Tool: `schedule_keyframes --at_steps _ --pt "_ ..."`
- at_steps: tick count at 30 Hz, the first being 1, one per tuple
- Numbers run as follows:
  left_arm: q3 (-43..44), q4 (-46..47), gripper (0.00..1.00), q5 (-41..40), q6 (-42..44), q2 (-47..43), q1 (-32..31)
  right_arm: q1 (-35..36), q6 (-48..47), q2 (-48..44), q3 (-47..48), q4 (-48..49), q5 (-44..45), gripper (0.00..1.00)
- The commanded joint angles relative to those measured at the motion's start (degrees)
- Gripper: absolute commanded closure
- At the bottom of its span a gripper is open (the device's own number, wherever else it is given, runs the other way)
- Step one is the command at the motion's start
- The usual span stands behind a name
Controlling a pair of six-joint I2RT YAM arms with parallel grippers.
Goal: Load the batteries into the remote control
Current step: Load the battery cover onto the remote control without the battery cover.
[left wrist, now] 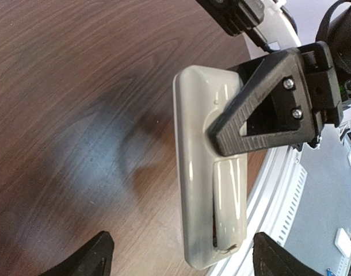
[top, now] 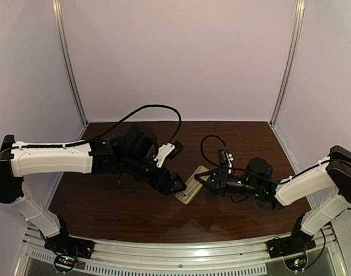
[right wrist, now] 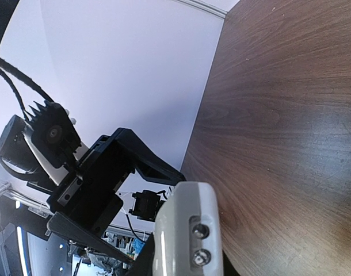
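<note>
- The remote control (top: 192,187) is being held in the air over the middle of the table (top: 106,201) with its beige back facing up. It is right between the two hands.
- The right gripper (top: 210,181) is pinching the far end of the remote control. In the left wrist view, one black finger (left wrist: 256,109) is pressing across the beige back. The other finger is hiding, so I am partly guessing the pinch. The remote control is also filling the bottom of the right wrist view, very close to that camera.
- That far end is lifted clear of the table.
- The left gripper (top: 175,184) is hanging with its fingers spread wide and is holding nothing. It is just beside the near end of the remote control.
- The long side of the remote control is running from the left gripper straight toward the right gripper. In the top view it is slanting from near-left to far-right.
- The battery bay (left wrist: 228,195) is showing as a long slot that is running the same way. I am not seeing anything orange in it.
- The batteries are not showing in any view.
- The left gripper is the free one, so it looks like the one to bring a battery. The battery will need to be lying along the slot, not across it.
</note>
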Motion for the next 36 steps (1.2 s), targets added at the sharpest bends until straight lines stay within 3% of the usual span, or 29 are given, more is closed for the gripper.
schedule_keyframes --at_steps 1,10,19,36 --pt "0.9 1.8 0.15 0.7 0.9 1.7 0.0 0.0 -0.2 -1.1 1.7 2.5 -1.7 1.0" --pt "1.4 -0.5 0.21 -1.4 1.5 4.4 0.0 0.0 1.2 -0.7 2.3 5.4 -3.0 1.0" --pt "1.2 -2.4 0.3 -4.4 2.9 7.4 -0.7 0.0 5.7 1.0 2.5 14.7 -5.0 1.0" --pt "-1.2 -4.7 0.32 -4.5 5.1 8.0 -3.5 -3.4 4.6 -4.6 2.8 9.7 -6.0 1.0"
